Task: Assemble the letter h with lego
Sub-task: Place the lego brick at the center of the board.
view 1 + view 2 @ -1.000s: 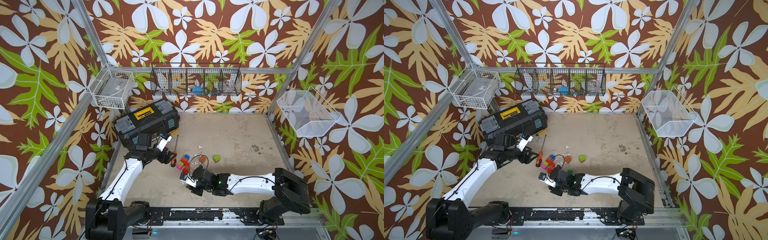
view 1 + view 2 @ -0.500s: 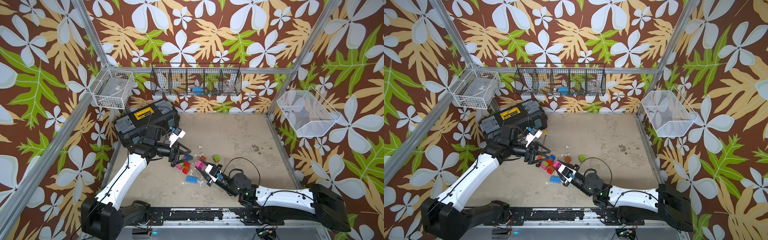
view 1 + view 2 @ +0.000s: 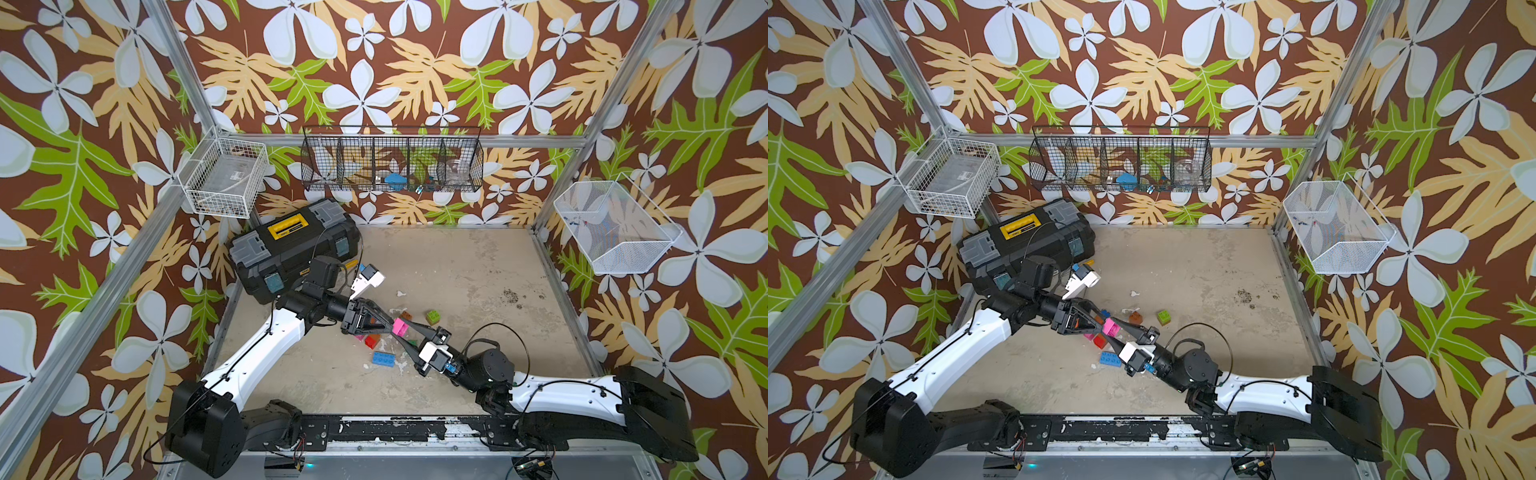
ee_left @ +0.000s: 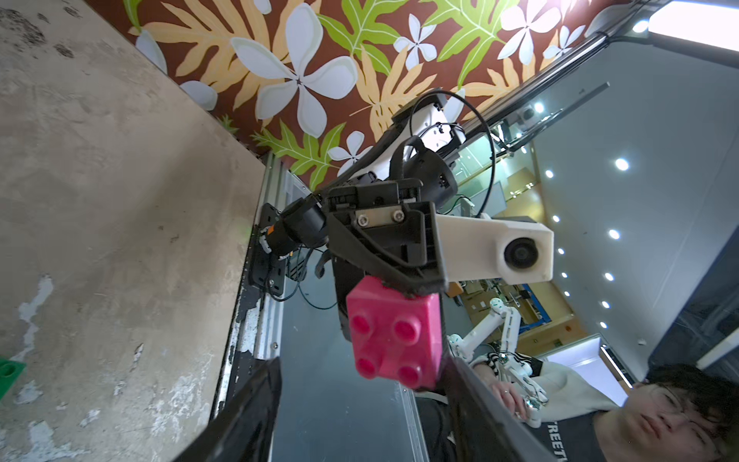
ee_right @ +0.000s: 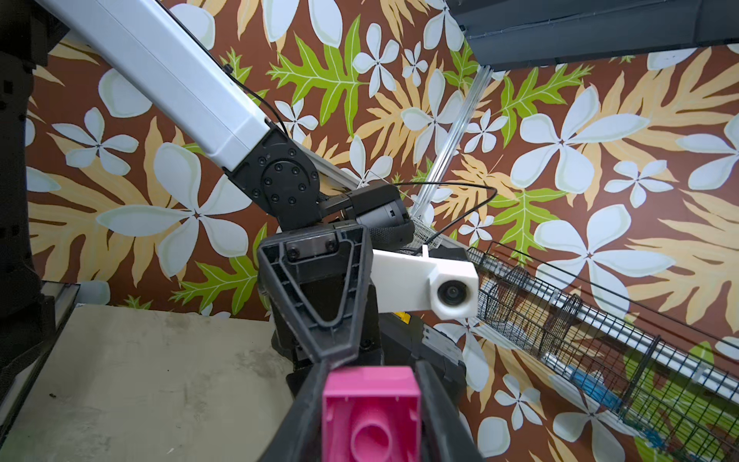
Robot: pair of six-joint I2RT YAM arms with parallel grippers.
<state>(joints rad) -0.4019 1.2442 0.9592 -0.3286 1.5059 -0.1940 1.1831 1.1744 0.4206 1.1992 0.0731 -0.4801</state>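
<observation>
Two grippers face each other above the tabletop's (image 3: 457, 266) middle: the right gripper (image 3: 402, 330) clamps a pink lego brick (image 3: 400, 326), studs facing the left gripper (image 4: 362, 362), whose jaws straddle it unclosed, probably for a handover. Other bricks (image 3: 383, 359) lie loose beneath, no h built.

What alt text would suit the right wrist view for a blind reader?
A pink lego brick, hollow underside facing the camera, is clamped in the right tool. The left tool reaches it from the far side, with floral wallpaper behind.
</observation>
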